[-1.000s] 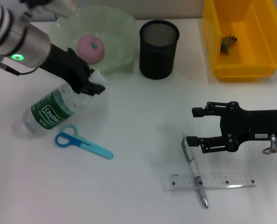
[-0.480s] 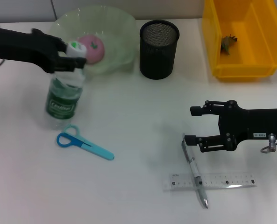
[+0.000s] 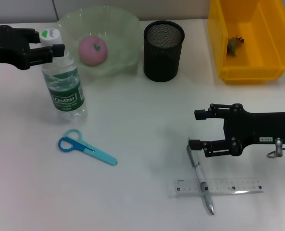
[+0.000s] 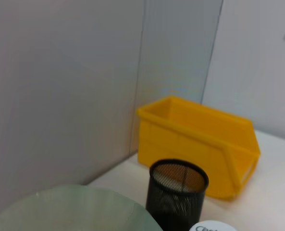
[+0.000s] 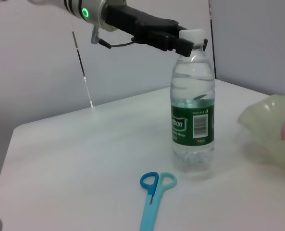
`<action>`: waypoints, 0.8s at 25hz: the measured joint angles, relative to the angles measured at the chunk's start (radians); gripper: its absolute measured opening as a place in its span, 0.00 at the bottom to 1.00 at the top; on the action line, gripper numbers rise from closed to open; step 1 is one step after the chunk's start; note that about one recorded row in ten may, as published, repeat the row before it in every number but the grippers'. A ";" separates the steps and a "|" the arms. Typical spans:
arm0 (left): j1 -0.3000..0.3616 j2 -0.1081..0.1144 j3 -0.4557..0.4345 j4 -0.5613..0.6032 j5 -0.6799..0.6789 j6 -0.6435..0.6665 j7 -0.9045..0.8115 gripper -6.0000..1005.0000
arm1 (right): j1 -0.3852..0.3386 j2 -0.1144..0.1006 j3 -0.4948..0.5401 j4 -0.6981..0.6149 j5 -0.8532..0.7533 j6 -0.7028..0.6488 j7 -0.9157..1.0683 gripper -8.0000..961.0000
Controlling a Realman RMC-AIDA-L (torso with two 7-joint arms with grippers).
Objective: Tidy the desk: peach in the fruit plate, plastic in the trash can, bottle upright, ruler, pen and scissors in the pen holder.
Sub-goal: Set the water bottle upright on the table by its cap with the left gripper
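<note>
Beside the fruit plate (image 3: 118, 29), on its left, I saw the bottle (image 3: 63, 82) standing upright on the counter (image 3: 142, 130), with my left end effector (image 3: 45, 47) clenched on the bottle's neck just under the white cap. From the plate's bowl, the peach (image 3: 92, 49) showed pink. Right of the plate stood the black mesh pen holder (image 3: 163, 50), and farther right the yellow trash can (image 3: 250, 41) with a scrap of plastic (image 3: 235, 44) inside. Nearer me than the plate lay the blue scissors (image 3: 86, 147). Well to the plate's right and nearer me, my right end effector (image 3: 196, 129) hung released above the pen (image 3: 199, 175), which lay across the clear ruler (image 3: 219, 186).
</note>
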 joint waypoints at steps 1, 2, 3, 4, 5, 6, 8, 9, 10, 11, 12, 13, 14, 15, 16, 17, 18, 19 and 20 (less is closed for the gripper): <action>0.004 -0.001 -0.013 -0.012 -0.012 0.000 0.018 0.44 | 0.000 0.001 0.000 0.000 0.000 0.000 -0.001 0.86; 0.009 -0.003 -0.027 -0.025 -0.027 0.000 0.040 0.44 | 0.000 0.002 0.000 0.000 0.001 0.000 -0.003 0.86; 0.009 -0.003 -0.027 -0.025 -0.027 0.000 0.040 0.44 | 0.000 0.004 0.000 0.000 0.001 0.001 -0.004 0.86; 0.016 -0.007 -0.045 -0.043 -0.050 0.001 0.072 0.44 | -0.001 0.005 0.000 0.000 0.001 0.002 -0.006 0.86; 0.025 -0.009 -0.059 -0.064 -0.079 0.002 0.106 0.44 | -0.002 0.010 0.002 0.000 0.002 0.004 -0.008 0.86; 0.025 -0.009 -0.059 -0.064 -0.079 0.002 0.106 0.44 | -0.002 0.010 0.002 0.000 0.002 0.004 -0.008 0.86; 0.038 -0.011 -0.070 -0.099 -0.123 -0.001 0.155 0.44 | -0.005 0.016 0.015 -0.003 0.003 0.004 -0.012 0.86; 0.042 -0.012 -0.075 -0.113 -0.138 -0.004 0.171 0.44 | -0.007 0.019 0.025 -0.004 0.004 0.003 -0.017 0.86; 0.047 -0.012 -0.089 -0.143 -0.155 -0.007 0.202 0.44 | -0.012 0.025 0.051 -0.005 0.004 0.001 -0.037 0.86; 0.047 -0.012 -0.089 -0.143 -0.155 -0.007 0.202 0.44 | -0.012 0.025 0.051 -0.005 0.004 0.001 -0.037 0.86; 0.048 -0.014 -0.107 -0.168 -0.160 -0.009 0.229 0.44 | -0.014 0.029 0.060 -0.005 0.004 0.001 -0.046 0.86; 0.048 -0.018 -0.128 -0.187 -0.161 -0.011 0.252 0.44 | -0.018 0.035 0.068 -0.003 0.004 0.004 -0.057 0.86; 0.049 -0.023 -0.139 -0.194 -0.162 -0.014 0.262 0.44 | -0.018 0.035 0.068 -0.003 0.004 0.004 -0.057 0.86; 0.049 -0.023 -0.139 -0.194 -0.162 -0.014 0.262 0.44 | -0.018 0.039 0.069 -0.001 0.004 0.008 -0.066 0.86; 0.050 -0.027 -0.147 -0.198 -0.162 -0.018 0.269 0.44 | -0.018 0.039 0.069 -0.001 0.004 0.008 -0.066 0.86; 0.051 -0.029 -0.150 -0.200 -0.162 -0.021 0.270 0.44 | -0.018 0.040 0.069 0.001 0.004 0.010 -0.070 0.86; 0.051 -0.032 -0.152 -0.203 -0.162 -0.025 0.272 0.44 | -0.018 0.041 0.070 0.002 0.004 0.013 -0.074 0.86; 0.051 -0.033 -0.152 -0.204 -0.162 -0.031 0.272 0.44 | -0.018 0.041 0.070 0.003 0.004 0.016 -0.078 0.86; 0.053 -0.036 -0.152 -0.206 -0.162 -0.040 0.274 0.44 | -0.018 0.041 0.070 0.005 0.004 0.019 -0.081 0.86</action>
